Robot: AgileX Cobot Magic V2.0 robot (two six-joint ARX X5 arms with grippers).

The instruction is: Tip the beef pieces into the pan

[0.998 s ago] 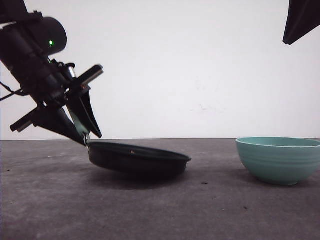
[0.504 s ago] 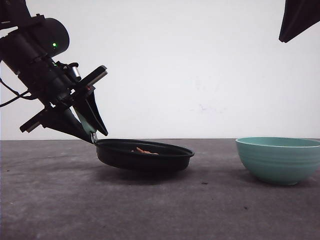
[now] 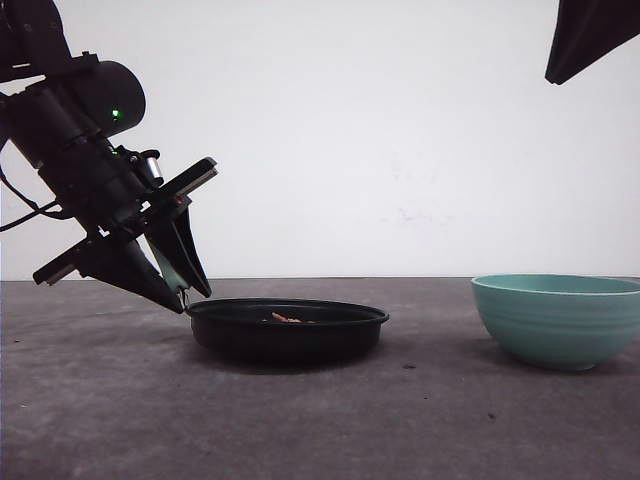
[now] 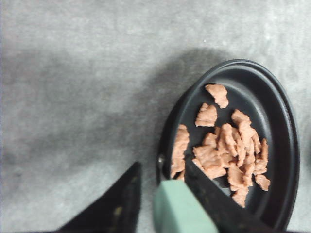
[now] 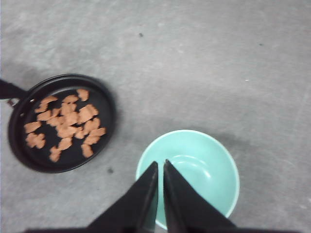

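Note:
The black pan (image 3: 285,335) sits flat on the grey table, left of centre. Reddish-brown beef pieces (image 4: 228,150) lie scattered inside the pan (image 4: 286,121), and they show again from above as beef pieces (image 5: 65,124) in the pan (image 5: 73,158). A few beef pieces (image 3: 285,318) peek over the rim. My left gripper (image 3: 195,300) slants down at the pan's left edge. My left gripper (image 4: 163,167) is shut on the mint-green handle (image 4: 180,208); one finger presses it, and a thin gap shows beside the other. My right gripper (image 5: 161,162) is shut and empty, high above the bowl.
A teal ribbed bowl (image 3: 558,320) stands at the right of the table, and the bowl (image 5: 204,160) is empty inside. The right arm (image 3: 585,35) hangs in the upper right corner. Bare grey table lies between pan and bowl and in front of both.
The pan was tilted with its handle side raised; it has come down to lie flat on the table. My left gripper sank with it. The right arm edged up and left.

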